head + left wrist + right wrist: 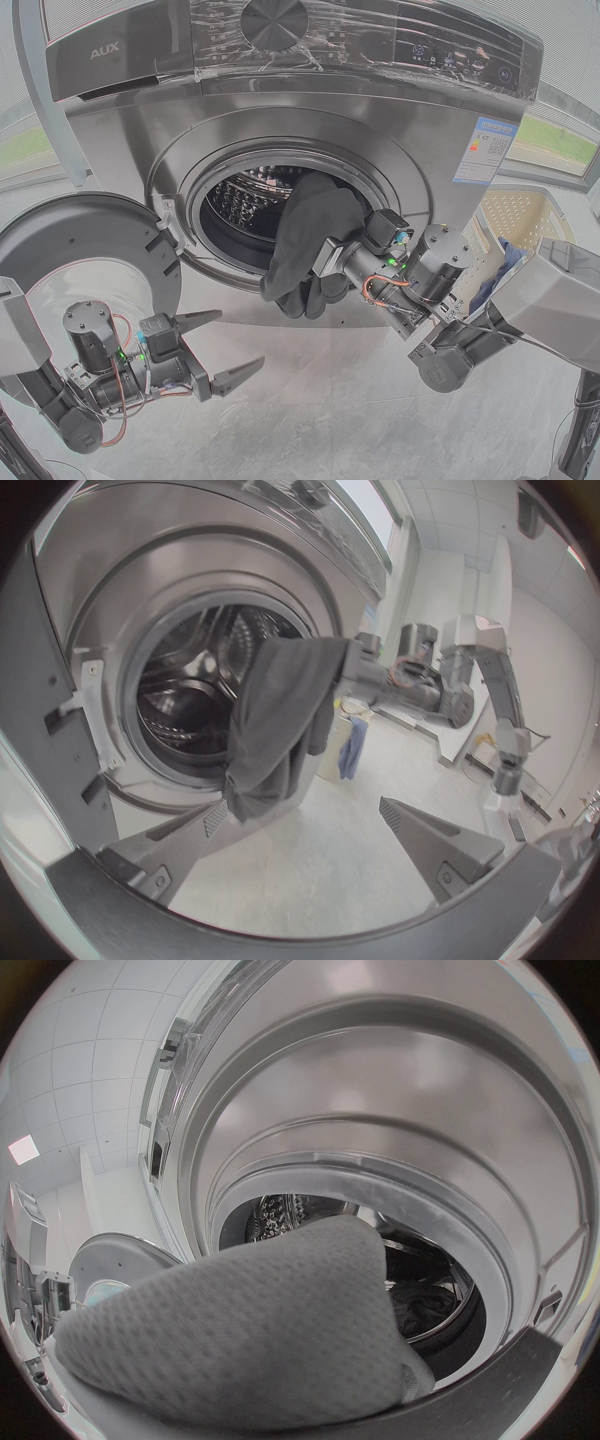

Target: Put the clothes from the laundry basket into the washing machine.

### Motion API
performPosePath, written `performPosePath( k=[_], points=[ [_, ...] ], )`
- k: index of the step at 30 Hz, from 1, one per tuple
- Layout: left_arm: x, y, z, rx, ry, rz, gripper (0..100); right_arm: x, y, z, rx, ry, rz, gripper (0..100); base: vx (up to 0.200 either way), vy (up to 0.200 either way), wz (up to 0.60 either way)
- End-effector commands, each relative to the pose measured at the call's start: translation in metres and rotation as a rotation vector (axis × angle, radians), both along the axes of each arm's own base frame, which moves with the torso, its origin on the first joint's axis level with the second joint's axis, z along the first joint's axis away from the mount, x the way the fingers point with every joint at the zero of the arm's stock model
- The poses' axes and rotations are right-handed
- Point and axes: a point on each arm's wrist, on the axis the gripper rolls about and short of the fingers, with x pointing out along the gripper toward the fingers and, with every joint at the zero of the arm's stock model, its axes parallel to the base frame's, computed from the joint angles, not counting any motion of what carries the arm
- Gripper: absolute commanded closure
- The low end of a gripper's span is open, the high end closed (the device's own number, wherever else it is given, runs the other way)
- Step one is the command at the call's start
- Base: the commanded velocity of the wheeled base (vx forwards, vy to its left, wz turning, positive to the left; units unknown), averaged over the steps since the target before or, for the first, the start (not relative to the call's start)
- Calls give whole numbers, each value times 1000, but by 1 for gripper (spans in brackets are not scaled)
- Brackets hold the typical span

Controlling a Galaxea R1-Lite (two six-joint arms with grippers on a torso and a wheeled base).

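Head view first: the dark grey garment (309, 231) hangs at the mouth of the washing machine (350, 119). Its upper part is already across the round opening and its lower folds droop over the front rim. The right gripper (325, 269) has it clamped, its tips buried in the cloth, and its arm comes in from the robot's right. Seen from the left wrist, the same garment (278, 717) dangles off the end of that arm in front of the opening, clear of the floor. From the right wrist, the knitted fabric (250, 1329) lies draped right over the tool, with the steel drum (281, 1210) behind it. Another dark piece of clothing (422, 1307) lies at the bottom of the drum.

The machine's round door (81, 250) stands swung wide open on the robot's left. The left gripper (240, 336) sits in front of that door, well above the floor and well apart from the garment, with its jaws spread wide and nothing between them; its wrist camera (300, 805) shows both fingers splayed.

On the robot's right, just beside the machine, stands the cream perforated laundry basket (519, 219), with a blue cloth (500, 269) hanging over its near rim. The floor (325, 406) is pale grey stone.
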Motion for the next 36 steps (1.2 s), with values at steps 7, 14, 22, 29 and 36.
performPosePath(
  k=[7, 14, 22, 29, 36],
  points=[
    [3, -13, -9, 19, -15, -87, 0, -10, 15, -9, -17, 20, 43, 100, 0, 0, 0],
    [26, -40, -6, -16, -68, -97, 0, -17, 23, -21, -45, 47, 71, 100, 0, 0, 0],
    [60, -67, -13, -44, -112, -73, 0, -20, 26, -20, -42, 45, 78, 100, 0, 0, 0],
    [79, -80, -14, -82, -130, -48, 0, -22, 28, -19, -41, 43, 86, 100, 0, 0, 0],
    [101, -84, -19, -95, -156, 22, 0, -28, 31, -18, -31, 49, 73, 100, 0, 0, 0]
  ],
)
